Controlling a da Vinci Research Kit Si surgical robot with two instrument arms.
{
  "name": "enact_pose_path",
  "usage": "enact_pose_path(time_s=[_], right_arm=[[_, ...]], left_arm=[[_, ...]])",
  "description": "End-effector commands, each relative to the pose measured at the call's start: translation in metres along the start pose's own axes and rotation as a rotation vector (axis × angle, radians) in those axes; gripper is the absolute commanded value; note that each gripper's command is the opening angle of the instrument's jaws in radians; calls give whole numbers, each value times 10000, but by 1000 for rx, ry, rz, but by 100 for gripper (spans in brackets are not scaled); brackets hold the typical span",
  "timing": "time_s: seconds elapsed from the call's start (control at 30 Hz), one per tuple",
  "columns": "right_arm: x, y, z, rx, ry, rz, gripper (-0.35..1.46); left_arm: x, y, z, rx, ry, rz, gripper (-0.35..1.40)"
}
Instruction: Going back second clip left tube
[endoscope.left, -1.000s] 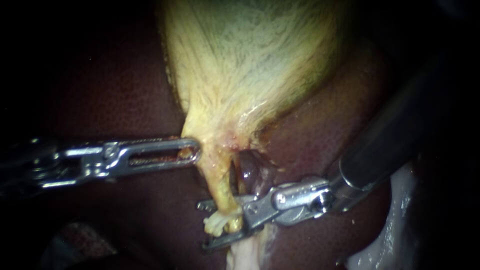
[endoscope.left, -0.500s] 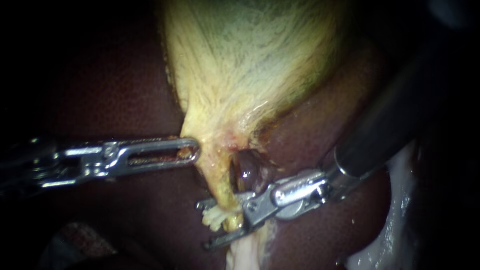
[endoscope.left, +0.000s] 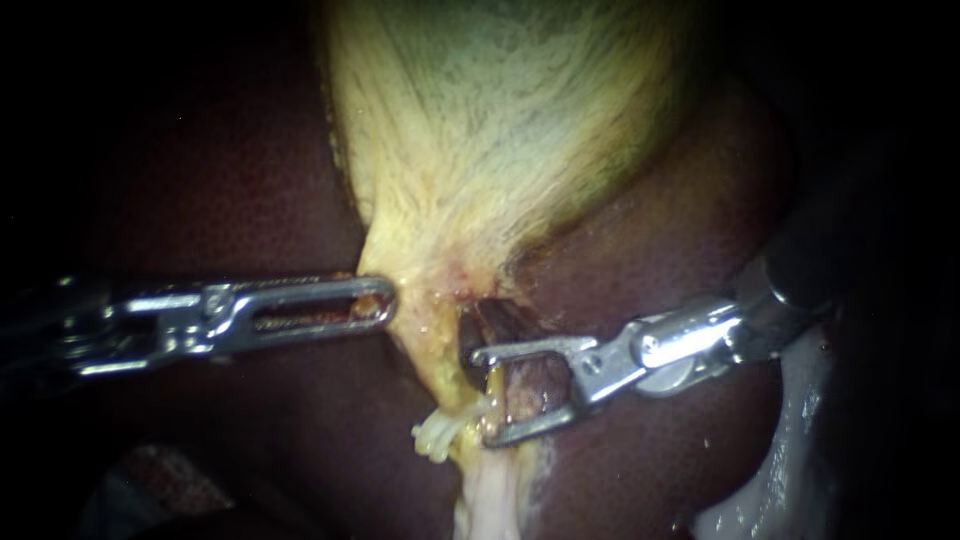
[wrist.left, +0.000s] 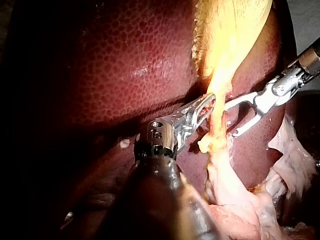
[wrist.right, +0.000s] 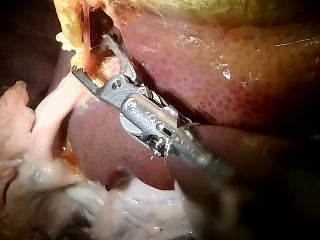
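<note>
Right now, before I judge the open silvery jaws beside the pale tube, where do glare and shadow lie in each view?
Endoscope view: glare on the hinge of the metal right instrument, its shaft lost in shadow, the edges black. Left wrist view: the pale yellow gallbladder glows over-bright, the shaft of the metal left instrument is dark. Right wrist view: wet glints on the dark red liver.

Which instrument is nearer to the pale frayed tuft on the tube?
Right. The right instrument, jaws open, has its lower tip beside the tuft; the left instrument is higher up, at the gallbladder neck.
</note>
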Motion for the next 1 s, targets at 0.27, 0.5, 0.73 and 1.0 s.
enact_pose_path(time_s=[0.27,0.5,0.73,1.0], right_arm=[[20,7,-61,-49,-14,-81,60],[32,9,-79,-69,-7,-113,60],[37,8,-86,-68,-8,-133,60],[37,7,-95,-65,-8,-145,60]], left_arm=[[-1,7,3,1,1,1,-35],[-1,7,4,1,0,0,-35],[-1,6,6,0,-1,0,-35],[-2,5,26,-2,-3,5,-35]])
